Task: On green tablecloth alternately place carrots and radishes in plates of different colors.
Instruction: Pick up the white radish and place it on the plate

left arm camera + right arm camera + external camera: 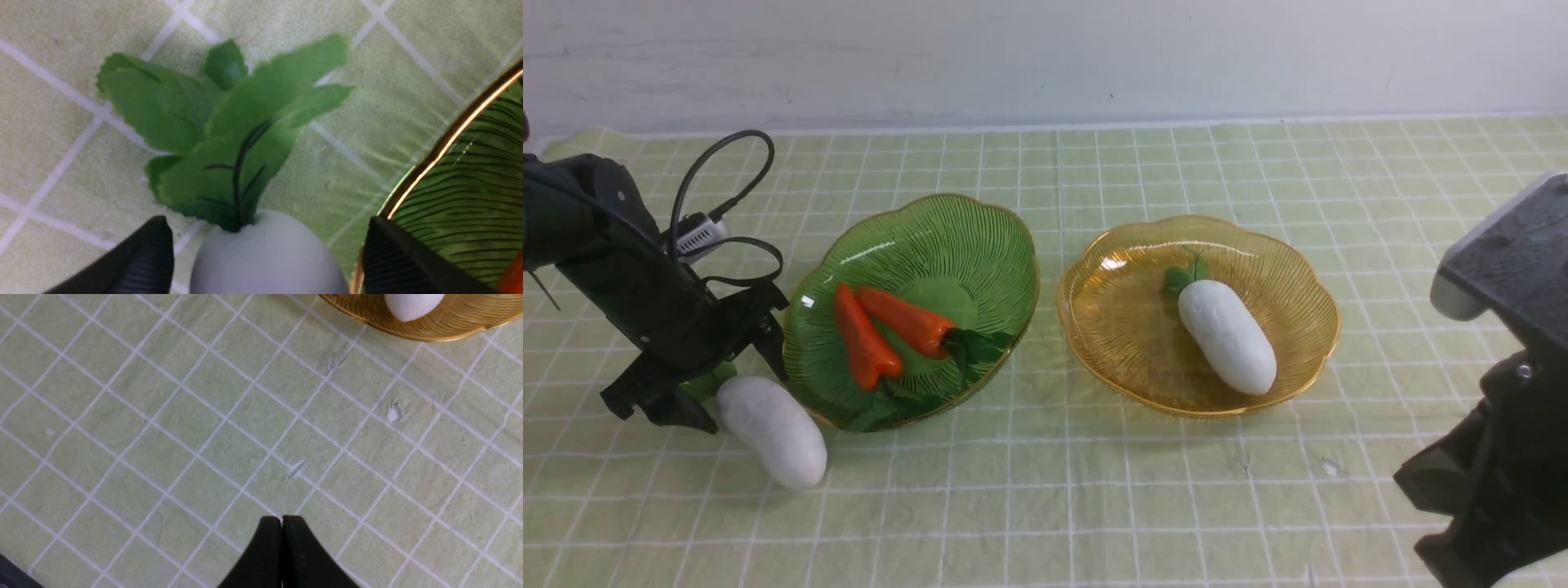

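On the green tablecloth (1094, 490) stand a green plate (1013, 237) and an amber plate (1127, 327). Two carrots (862, 339) (907, 320) lie side by side in the green plate. One radish (1227, 336) lies in the amber plate. The other radish (772, 431) lies on the cloth just front-left of the green plate. My left gripper (739, 392) is open, its fingers on either side of that radish's leafy end (265, 261), with gaps showing; one finger (392, 257) is at the green plate's rim (445, 143). My right gripper (282, 522) is shut and empty over bare cloth.
My right arm (1494, 457) fills the front right corner, near the amber plate (449, 322). A white wall runs along the table's far edge. Small nicks mark the cloth (394, 413) in front of the amber plate.
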`<state>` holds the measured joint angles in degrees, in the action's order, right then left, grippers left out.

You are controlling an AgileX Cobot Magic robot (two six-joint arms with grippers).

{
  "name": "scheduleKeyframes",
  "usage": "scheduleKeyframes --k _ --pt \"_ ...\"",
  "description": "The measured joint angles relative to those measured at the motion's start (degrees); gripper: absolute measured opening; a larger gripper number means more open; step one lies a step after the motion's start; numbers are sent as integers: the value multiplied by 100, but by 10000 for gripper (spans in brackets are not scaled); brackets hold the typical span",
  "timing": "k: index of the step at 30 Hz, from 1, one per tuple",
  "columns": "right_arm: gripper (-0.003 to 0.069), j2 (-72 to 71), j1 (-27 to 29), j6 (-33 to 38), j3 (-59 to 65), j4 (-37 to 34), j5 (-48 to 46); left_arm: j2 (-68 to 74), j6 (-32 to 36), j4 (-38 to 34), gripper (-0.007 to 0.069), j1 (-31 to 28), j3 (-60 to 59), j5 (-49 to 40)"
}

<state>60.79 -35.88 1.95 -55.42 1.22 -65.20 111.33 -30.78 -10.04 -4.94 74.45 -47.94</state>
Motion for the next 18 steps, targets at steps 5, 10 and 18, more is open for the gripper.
scheduleKeyframes --k 5,10,18 --pt "-15 0 0 0 0 0 0 -81 102 -5 562 0 0 0" --pt "-15 0 0 0 0 0 0 -246 176 16 562 0 0 -24" --pt "-15 0 0 0 0 -4 -5 -336 182 164 562 0 0 -338"
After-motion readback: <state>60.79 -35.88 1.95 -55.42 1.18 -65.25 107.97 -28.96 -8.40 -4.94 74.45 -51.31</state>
